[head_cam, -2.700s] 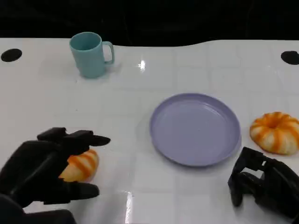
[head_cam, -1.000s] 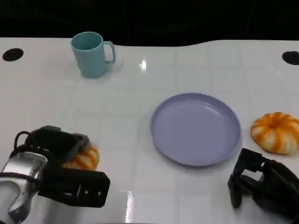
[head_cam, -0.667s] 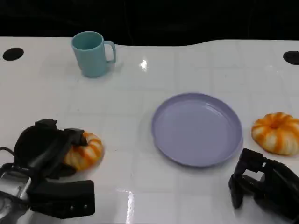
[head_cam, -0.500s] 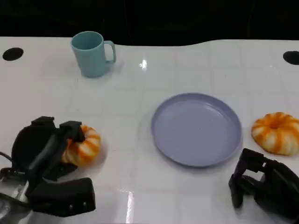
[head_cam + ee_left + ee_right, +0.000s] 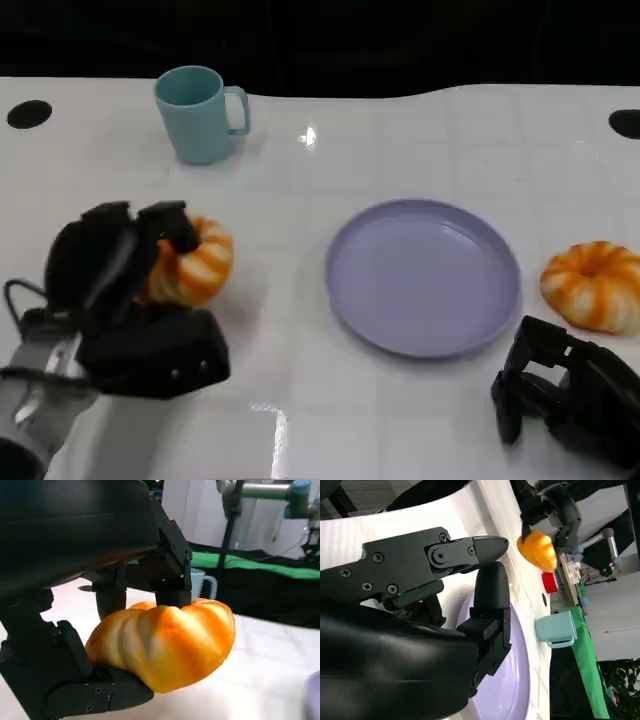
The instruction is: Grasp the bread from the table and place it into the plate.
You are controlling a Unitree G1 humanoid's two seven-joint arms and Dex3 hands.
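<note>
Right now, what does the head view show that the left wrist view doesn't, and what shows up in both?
The head view alone shows the second bread lying on the table beside the purple plate, and the right hand, holding nothing, near the table's front edge. The left wrist view alone shows, close up, black fingers above and below the held bread, and green cloth behind the table. Both show the left hand holding that bread, and the teal mug.
</note>
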